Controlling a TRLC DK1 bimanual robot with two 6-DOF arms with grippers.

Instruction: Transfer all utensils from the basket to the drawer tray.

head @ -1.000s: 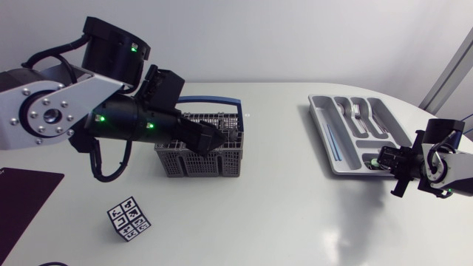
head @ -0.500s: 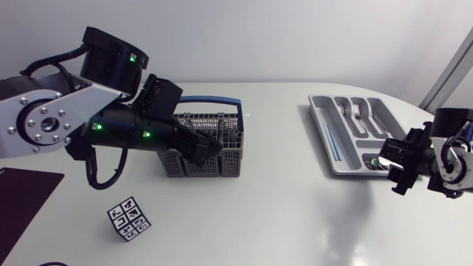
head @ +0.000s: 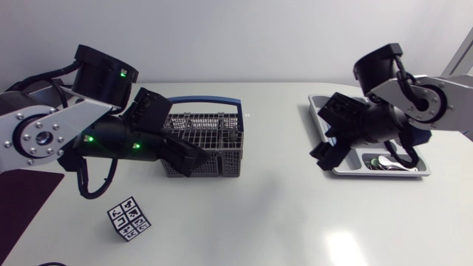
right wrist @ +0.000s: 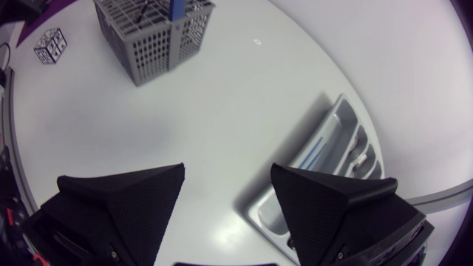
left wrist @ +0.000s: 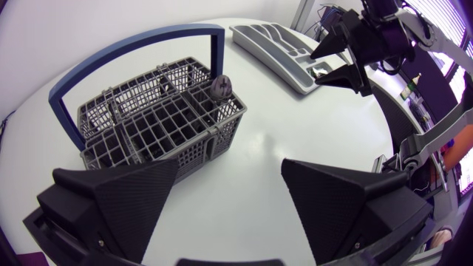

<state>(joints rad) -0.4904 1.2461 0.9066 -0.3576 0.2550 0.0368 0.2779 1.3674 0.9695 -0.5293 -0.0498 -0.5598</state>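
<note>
Both my grippers are empty, jaws wide open: L gripper (left wrist: 229, 168) just beside cutlery basket (left wrist: 199, 148), R gripper (right wrist: 228, 171) by drawer tray (right wrist: 325, 159).

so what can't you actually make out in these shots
Head view: left arm covers part of the basket, hiding its contents there.
Head view: right arm covers much of the drawer tray, hiding most compartments.
Left wrist view: basket cells too dark to tell what they hold.
Right wrist view: one of the fingers hides the tray's end.
</note>
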